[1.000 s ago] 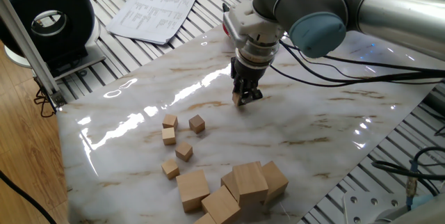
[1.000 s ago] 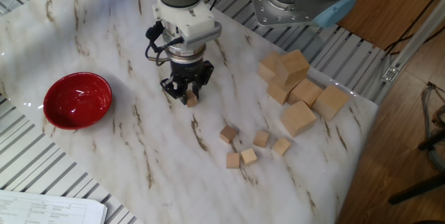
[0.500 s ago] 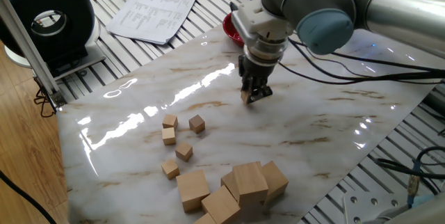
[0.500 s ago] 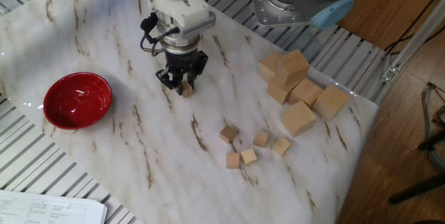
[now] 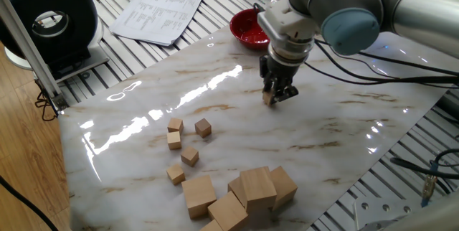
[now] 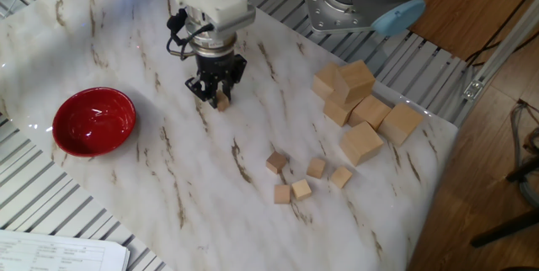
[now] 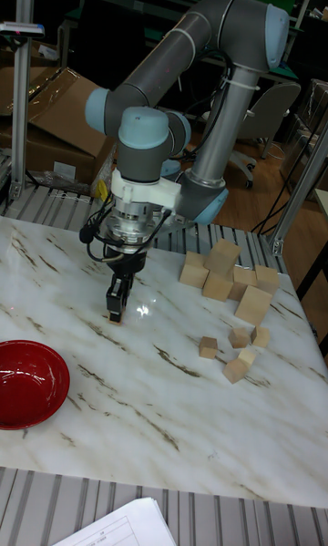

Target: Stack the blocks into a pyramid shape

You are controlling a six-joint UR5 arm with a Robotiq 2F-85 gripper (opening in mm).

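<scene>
One small block (image 5: 269, 100) is pinched in the gripper (image 5: 276, 96), carried further from the five loose blocks (image 5: 185, 145) over the past second; pyramid base not yet begun.

The grey-and-silver UR5 arm with pale blue joint caps reaches out over the table and bends at the wrist so that its white-collared tool flange points straight down. Below it the black two-finger gripper (image 5: 273, 99) (image 6: 218, 100) (image 7: 116, 314) hangs vertically, fingertips at or just above the surface. The jaws are drawn close together, pinching a small tan wooden cube (image 5: 269, 100) (image 6: 223, 103) (image 7: 115, 316) between their tips. Black cables loop beside the wrist.
</scene>
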